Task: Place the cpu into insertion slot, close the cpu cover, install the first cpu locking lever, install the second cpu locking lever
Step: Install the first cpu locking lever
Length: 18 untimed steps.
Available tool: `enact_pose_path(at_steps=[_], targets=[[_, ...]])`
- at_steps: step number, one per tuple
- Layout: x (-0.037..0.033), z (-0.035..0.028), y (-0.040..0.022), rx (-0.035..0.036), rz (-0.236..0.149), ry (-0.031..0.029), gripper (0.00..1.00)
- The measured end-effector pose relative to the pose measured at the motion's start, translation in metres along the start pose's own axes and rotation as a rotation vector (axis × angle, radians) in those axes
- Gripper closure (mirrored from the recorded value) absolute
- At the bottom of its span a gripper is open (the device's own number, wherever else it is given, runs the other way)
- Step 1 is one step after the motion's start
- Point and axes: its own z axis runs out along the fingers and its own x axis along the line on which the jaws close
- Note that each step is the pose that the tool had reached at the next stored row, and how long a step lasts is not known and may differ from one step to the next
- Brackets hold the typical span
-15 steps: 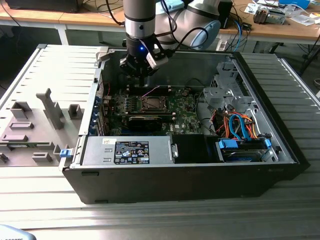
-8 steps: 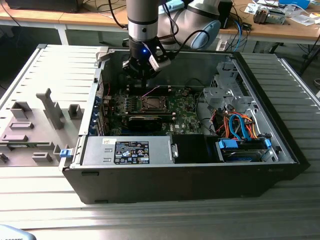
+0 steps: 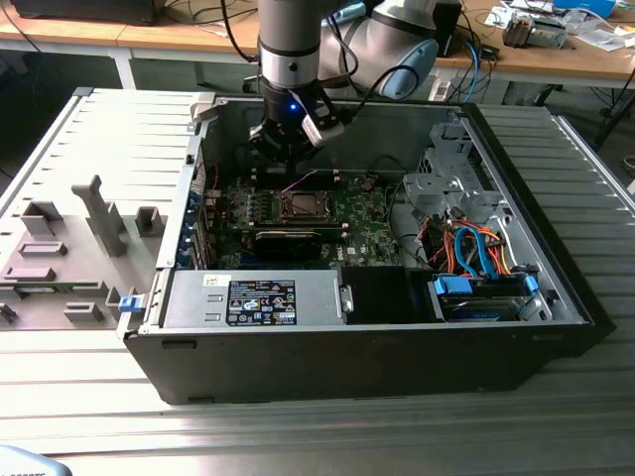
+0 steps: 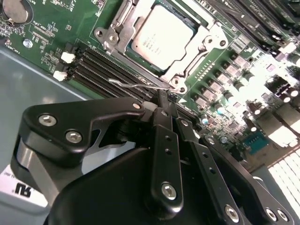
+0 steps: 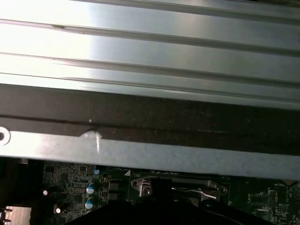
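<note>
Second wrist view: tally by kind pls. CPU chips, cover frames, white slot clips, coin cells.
Silvery-grey square cpu chip: 1
Silvery metal cover frame around the chip: 1
White plastic slot clips: 2
Round silver coin cell, partly in frame: 1
Total: 5

Silver-grey arm (image 3: 289, 35) with a dark band, round in section, and a blue light glowing just above the hand (image 3: 283, 149). Black cables trail off behind it, and a pale grey joint housing (image 3: 402, 50) with a blue cap sits alongside. In the second wrist view the hand (image 4: 164, 105) is matte black, with chunky links, slim bars, and shiny silver screw heads dotted along them.
</note>
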Motion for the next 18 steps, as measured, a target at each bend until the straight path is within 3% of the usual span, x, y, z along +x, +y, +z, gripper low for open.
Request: enact_pose_path(at_steps=[9,18], targets=[[-0.002,0.011,0.0019,-0.0001,0.0,-0.0001,0.89],[-0.0102,0.0192,0.0012,0.0,-0.003,0.0001,0.89]])
